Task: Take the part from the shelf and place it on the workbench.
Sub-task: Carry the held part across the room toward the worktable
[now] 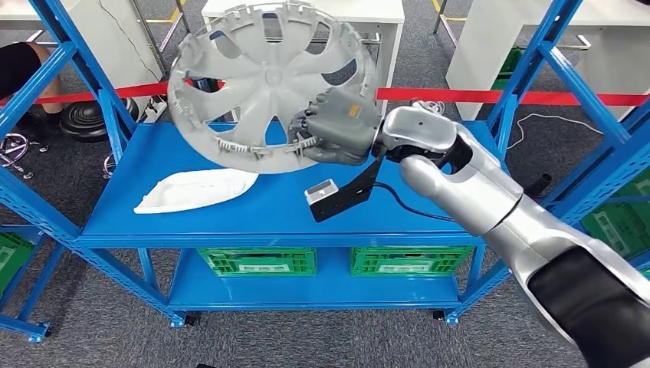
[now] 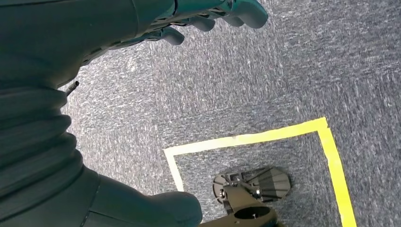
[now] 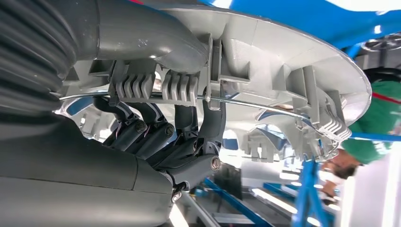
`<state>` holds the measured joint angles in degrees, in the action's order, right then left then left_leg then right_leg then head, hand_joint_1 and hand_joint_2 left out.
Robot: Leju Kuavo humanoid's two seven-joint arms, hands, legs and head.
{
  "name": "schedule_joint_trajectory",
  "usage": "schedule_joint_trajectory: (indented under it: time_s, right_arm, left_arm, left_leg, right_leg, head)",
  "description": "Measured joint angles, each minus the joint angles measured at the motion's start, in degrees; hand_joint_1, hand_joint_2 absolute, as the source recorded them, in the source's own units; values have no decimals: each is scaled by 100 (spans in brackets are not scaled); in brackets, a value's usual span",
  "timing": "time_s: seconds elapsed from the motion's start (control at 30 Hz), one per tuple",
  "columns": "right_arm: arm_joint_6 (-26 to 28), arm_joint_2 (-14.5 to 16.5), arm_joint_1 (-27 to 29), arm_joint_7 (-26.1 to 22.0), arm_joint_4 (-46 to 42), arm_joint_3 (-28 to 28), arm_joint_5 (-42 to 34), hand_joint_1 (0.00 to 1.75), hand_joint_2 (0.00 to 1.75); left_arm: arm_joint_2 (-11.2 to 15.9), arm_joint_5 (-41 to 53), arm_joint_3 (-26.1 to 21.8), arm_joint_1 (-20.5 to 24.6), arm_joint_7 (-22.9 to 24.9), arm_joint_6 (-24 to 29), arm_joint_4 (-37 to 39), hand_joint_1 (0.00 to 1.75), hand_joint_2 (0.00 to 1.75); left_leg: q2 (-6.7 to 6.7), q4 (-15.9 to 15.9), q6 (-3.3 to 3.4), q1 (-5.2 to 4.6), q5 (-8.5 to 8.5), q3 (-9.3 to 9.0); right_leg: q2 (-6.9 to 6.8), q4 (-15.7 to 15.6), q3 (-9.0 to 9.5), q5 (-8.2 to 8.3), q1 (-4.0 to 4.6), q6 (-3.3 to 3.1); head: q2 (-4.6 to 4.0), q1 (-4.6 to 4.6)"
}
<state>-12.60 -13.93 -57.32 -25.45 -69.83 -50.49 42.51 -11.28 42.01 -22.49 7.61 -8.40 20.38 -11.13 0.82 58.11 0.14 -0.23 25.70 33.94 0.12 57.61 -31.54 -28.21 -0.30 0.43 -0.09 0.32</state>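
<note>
A blue shelf (image 1: 253, 207) spans the scene. Above its top level, clear of the surface, the right hand (image 1: 331, 129) grips the rim of a grey wheel cover (image 1: 257, 80), tilted. A white part (image 1: 195, 189) lies on the shelf's near left. The left hand (image 2: 142, 28) hangs over grey carpet (image 2: 265, 85), fingers (image 2: 246, 12) loosely apart, holding nothing.

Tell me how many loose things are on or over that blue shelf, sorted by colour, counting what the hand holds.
Silver-grey: 1, the wheel cover held up by the right hand
White: 1, the flat moulded part lying on the top shelf board
Green: 2, the crates on the lower board
Total: 4
</note>
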Motion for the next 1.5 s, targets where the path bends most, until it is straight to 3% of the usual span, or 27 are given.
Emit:
schedule_joint_trajectory:
  time_s: [0.4, 1.2, 1.4, 1.5]
  right_arm:
    - [51, -8, 1, 113, -217, -353, -51, 175, 175]
    - [172, -262, 198, 331, -838, -364, -188, 175, 175]
    - [179, -279, 243, 331, -841, -362, -172, 175, 175]
    - [189, -284, 242, 329, -851, -346, -169, 175, 175]
  left_arm:
    - [-10, -80, -54, 11, 127, 111, 0, 0, 175]
    - [-31, -251, -301, 36, 36, 200, 2, 0, 175]
    - [-28, -282, -363, 37, 6, 200, 2, 0, 175]
    - [-31, -288, -376, 39, 6, 202, -1, 0, 175]
  left_leg:
    - [-1, 0, 0, 0, 0, -1]
    - [-7, 1, 0, 0, 0, -1]
    - [-8, 24, 28, -33, 23, 9]
    - [-24, -43, 68, 8, -9, -26]
  right_leg:
    - [1, 0, 0, 0, 0, 0]
    - [6, -1, -2, 0, 0, 0]
    - [6, -18, -1, 8, -37, 19]
    - [7, 37, -19, -40, -38, 49]
  head:
    - [0, -2]
    - [0, 1]
    - [0, -1]
    - [0, 4]
